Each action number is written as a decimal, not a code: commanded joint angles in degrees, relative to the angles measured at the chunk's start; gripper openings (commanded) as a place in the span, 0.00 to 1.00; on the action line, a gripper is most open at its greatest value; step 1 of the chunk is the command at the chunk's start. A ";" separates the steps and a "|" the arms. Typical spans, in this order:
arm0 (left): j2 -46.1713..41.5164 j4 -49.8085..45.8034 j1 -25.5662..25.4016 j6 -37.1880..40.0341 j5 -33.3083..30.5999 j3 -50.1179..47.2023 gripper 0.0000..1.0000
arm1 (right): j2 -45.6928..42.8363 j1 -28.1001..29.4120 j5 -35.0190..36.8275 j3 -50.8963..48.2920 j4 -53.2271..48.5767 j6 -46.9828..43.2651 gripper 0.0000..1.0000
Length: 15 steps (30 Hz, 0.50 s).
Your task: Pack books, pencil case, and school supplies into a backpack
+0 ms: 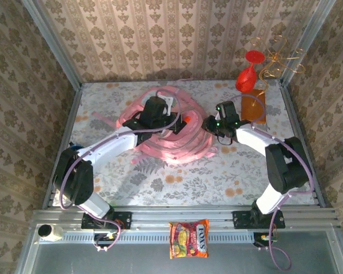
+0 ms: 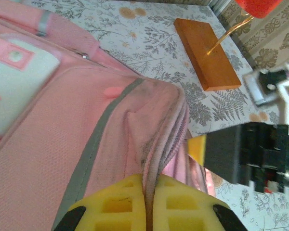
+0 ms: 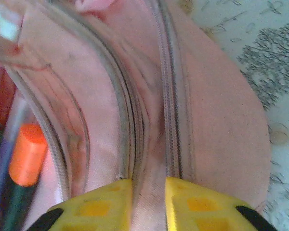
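Note:
The pink backpack [image 1: 177,149] lies in the middle of the table. My left gripper [image 1: 172,121] is over its top and, in the left wrist view, the left gripper [image 2: 151,182] is shut on a bunched fold of the backpack's [image 2: 48,144] pink rim. My right gripper [image 1: 209,127] is at the bag's right side. In the right wrist view the right gripper [image 3: 148,186] is open over a strip of backpack [image 3: 221,120] fabric beside a zip. Inside the opened pocket an orange-and-black marker [image 3: 25,156] lies next to a purple pen [image 3: 2,166]. Books and pencil case are out of view.
An orange-brown slab [image 1: 252,107] lies at the back right, also seen as the slab [image 2: 204,53] beyond the bag. A red goblet-like ornament [image 1: 248,73] stands behind it. An orange snack packet [image 1: 188,238] rests on the rail in front. Patterned walls enclose the table.

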 commanded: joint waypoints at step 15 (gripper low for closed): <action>-11.22 -1.53 0.19 23.56 8.73 -7.04 0.66 | -6.04 0.54 7.45 8.46 -16.20 -18.79 0.48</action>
